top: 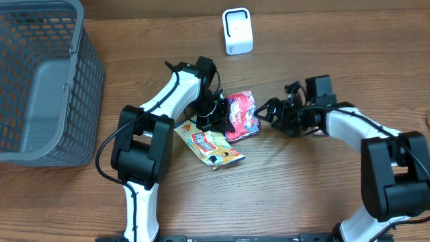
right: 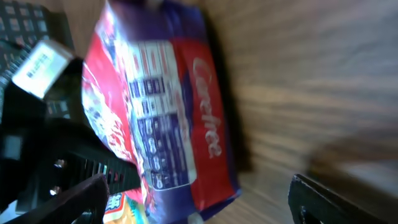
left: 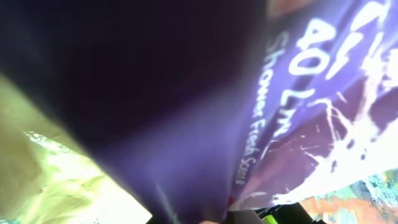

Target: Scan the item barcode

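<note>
While the left end effector (top: 221,115) pinches a glossy red-and-purple plastic packet (top: 242,113) at the wood-grain table (top: 302,191), the right end effector (top: 266,114) stands wide beside it.

The worktop (top: 302,195) is brown wood grain, smooth with a dull sheen. The red-and-purple packet (top: 242,114) is glossy printed plastic film. The yellow packet (top: 211,148) is shiny, crinkled film. The basket (top: 94,74) is matt grey plastic mesh, and the scanner (top: 237,31) is smooth white plastic.
</note>
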`<state>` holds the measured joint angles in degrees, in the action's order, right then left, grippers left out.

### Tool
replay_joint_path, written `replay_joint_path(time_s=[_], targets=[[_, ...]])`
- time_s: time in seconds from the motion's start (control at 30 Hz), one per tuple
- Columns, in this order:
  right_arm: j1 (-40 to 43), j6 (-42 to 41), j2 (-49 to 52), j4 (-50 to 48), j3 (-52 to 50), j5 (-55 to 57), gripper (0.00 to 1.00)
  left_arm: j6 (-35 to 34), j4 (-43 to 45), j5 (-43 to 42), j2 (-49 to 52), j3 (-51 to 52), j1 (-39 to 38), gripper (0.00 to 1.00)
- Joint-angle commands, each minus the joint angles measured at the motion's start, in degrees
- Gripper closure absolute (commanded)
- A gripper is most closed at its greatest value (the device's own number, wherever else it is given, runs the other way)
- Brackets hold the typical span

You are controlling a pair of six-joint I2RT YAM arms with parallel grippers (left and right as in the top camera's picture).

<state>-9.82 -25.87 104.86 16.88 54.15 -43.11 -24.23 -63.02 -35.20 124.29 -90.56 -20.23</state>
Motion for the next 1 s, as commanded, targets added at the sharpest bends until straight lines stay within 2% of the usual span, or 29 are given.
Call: replay_joint_path(time_s=[0.0,0.17,0.2,0.23,0.3,0.33,0.4,0.43,0.5,0.57,0.73,0.87,0.97], targets=[[-3.08,-5.66,-0.2,-1.25,-0.26,1.88,0.08,-1.6,-0.57,1.51,0.72,-0.28,-1.49,0.96],[-7.21,-7.63,-0.15,-1.92,-0.26,7.02,0.13,-1.99,-0.92,2.36,0.72,-0.28,-3.19,0.96],[-7.78,-7.63,-0.13,-2.05,-0.26,8.04,0.2,-2.64,-1.33,2.89,0.72,-0.28,-3.21,0.96],[-7.85,-7.63,-0.13,-2.08,-0.26,8.5,0.33,-2.62,-1.46,3.13,0.72,-0.28,-3.21,0.96],[-7.82,-7.58,-0.15,-2.08,-0.2,8.59,0.49,-2.6,-1.73,4.46,0.72,-0.28,-3.17,0.93],[-7.65,-7.32,-0.15,-2.08,-0.17,8.61,0.55,-2.6,-1.95,5.51,0.72,-0.28,-3.04,0.88],[-7.02,-6.67,-0.15,-1.84,0.04,9.03,0.61,-2.58,-2.75,7.5,0.72,-0.28,-2.8,0.71],[-6.62,-5.88,-0.17,-1.44,0.42,9.25,0.65,-2.56,-3.15,8.44,0.72,-0.28,-2.69,0.61],[-5.95,-3.67,-0.17,0.39,1.9,9.53,0.81,-1.4,-4.07,8.74,0.72,-0.35,-2.4,0.37],[-5.38,-1.81,-0.46,4.63,4.61,11.21,0.96,-0.81,-5.81,8.81,0.7,-0.72,-1.77,0.28],[-5.25,3.74,-2.99,21.29,15.32,26.56,0.96,2.01,-10.91,8.83,0.61,-4.61,0.46,0.26],[-6.56,4.92,-5.92,36.61,26.51,46.14,0.96,3.3,-14.56,8.79,0.52,-9.86,1.86,0.25],[-8.63,4.31,-7.34,44.61,32.57,61.05,0.96,3.23,-14.45,8.81,0.46,-11.89,2.51,0.25]])
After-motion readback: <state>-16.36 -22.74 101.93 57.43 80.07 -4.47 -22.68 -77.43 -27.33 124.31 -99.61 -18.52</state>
